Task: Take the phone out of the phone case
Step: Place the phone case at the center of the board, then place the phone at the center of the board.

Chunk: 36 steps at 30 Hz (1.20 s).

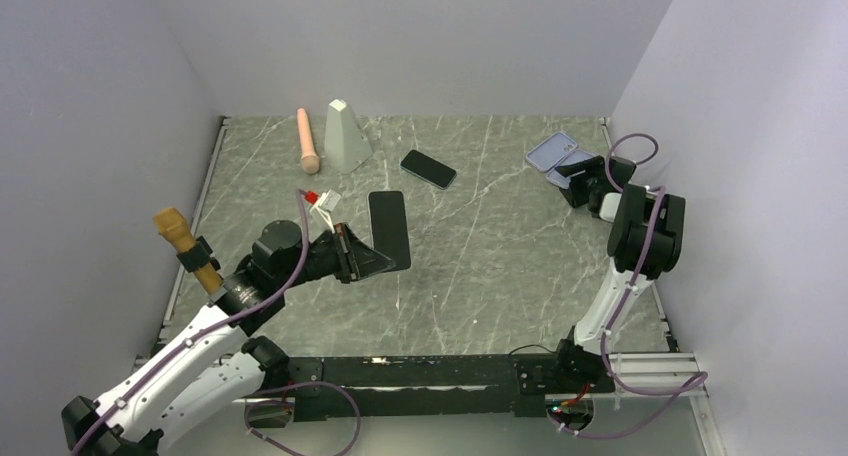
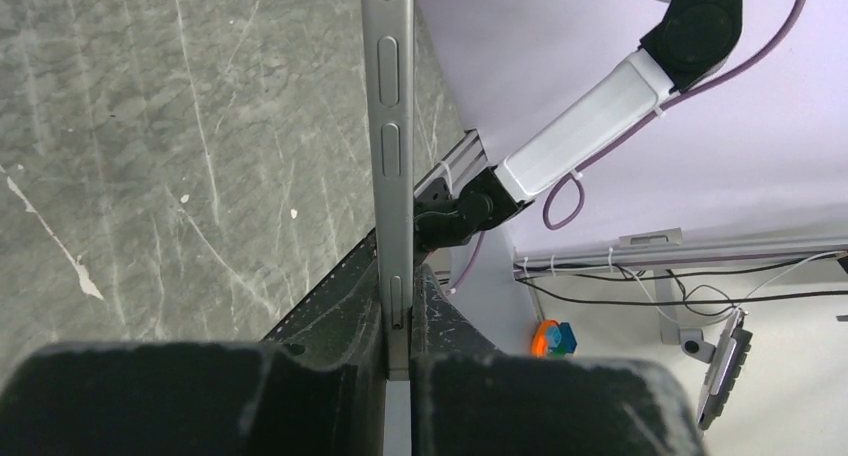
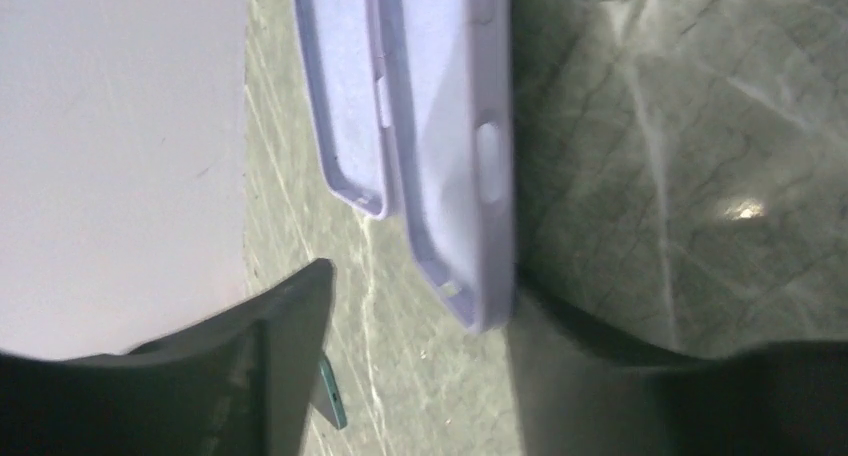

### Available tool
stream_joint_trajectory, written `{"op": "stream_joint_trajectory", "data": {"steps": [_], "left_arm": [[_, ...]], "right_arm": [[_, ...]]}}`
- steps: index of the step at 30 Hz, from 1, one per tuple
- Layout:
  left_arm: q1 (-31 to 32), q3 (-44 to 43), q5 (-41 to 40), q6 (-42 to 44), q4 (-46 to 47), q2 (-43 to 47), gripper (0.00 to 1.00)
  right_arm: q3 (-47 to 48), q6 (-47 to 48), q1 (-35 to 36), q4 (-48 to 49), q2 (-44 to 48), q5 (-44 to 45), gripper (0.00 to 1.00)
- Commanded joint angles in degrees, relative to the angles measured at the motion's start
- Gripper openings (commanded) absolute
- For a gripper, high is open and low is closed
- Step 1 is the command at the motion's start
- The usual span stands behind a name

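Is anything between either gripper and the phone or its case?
Nothing visible. The left gripper is shut on the edge of the phone; the empty lilac case sits between the fingers of the open right gripper.

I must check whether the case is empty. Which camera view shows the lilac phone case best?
The right wrist view: the phone case fills much of the frame, its hollow inside visible. The top external view shows it only as a small lilac shape. The left wrist view misses it.
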State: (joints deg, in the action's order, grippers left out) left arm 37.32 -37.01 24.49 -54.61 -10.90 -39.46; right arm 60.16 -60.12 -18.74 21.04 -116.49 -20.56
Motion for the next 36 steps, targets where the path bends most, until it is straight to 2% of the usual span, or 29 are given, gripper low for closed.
{"op": "stream_joint_trajectory", "data": {"steps": [1,3,5,7,10,15,19,24,30,36], "left_arm": [[0.1,2.0,1.9,-5.2,12.3,-1.3,0.00],[0.4,4.2,1.7,-7.7,16.2,-2.6,0.00],[1.5,5.6,0.2,-9.2,19.3,-4.3,0.00],[3.3,6.3,-2.3,-10.1,22.0,-6.4,0.00],[7.2,6.9,-8.9,-12.5,26.5,-11.3,0.00],[13.2,7.3,-20.2,-18.7,38.9,-25.0,0.00],[16.1,6.8,-27.0,-23.1,57.1,-39.9,0.00],[16.3,-0.9,-30.6,-31.5,75.6,-61.4,0.00],[17.4,-13.1,-34.7,-35.5,76.3,-74.5,0.00],[18.6,-24.6,-41.7,-42.6,77.9,-84.9,0.00]], "right_arm": [[-1.7,4.8,0.1,-3.8,6.0,3.3,0.74],[-1.2,8.2,0.2,-11.2,9.6,5.7,0.85],[-2.0,11.0,0.3,-17.6,14.1,8.2,0.90],[-5.5,13.3,0.5,-19.8,20.1,10.7,0.99],[-10.2,15.7,0.6,-23.0,29.5,14.7,1.00],[-15.0,18.1,2.9,-26.5,44.7,14.7,1.00],[-13.2,19.8,4.0,-31.4,54.2,12.0,0.99],[-11.1,20.6,4.3,-36.7,63.6,8.5,0.99],[-4.9,22.3,4.4,-44.8,71.0,8.3,0.99],[0.1,19.7,4.5,-46.7,75.6,5.0,0.99]]}}
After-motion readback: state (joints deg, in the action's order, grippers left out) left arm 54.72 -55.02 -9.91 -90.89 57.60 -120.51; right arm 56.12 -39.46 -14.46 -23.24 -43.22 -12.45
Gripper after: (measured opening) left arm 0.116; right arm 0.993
